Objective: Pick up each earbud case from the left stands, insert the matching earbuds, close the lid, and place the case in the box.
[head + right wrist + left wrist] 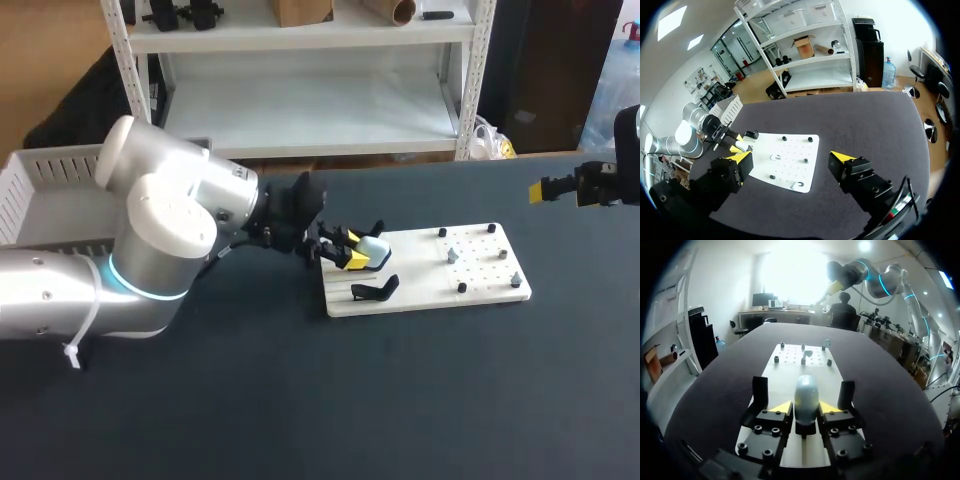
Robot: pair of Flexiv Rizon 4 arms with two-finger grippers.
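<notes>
Earbud case (806, 392) clamped in left gripper (805, 409), arm stretched low, right gripper (792, 157) raised, fingers apart.

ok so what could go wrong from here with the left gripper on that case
1. The left gripper holds the earbud case by its smooth, rounded sides, so the case may slip or twist when lifted.
2. The neighbouring black stand sits close beside the case, so a finger could snag it on the way up.
</notes>
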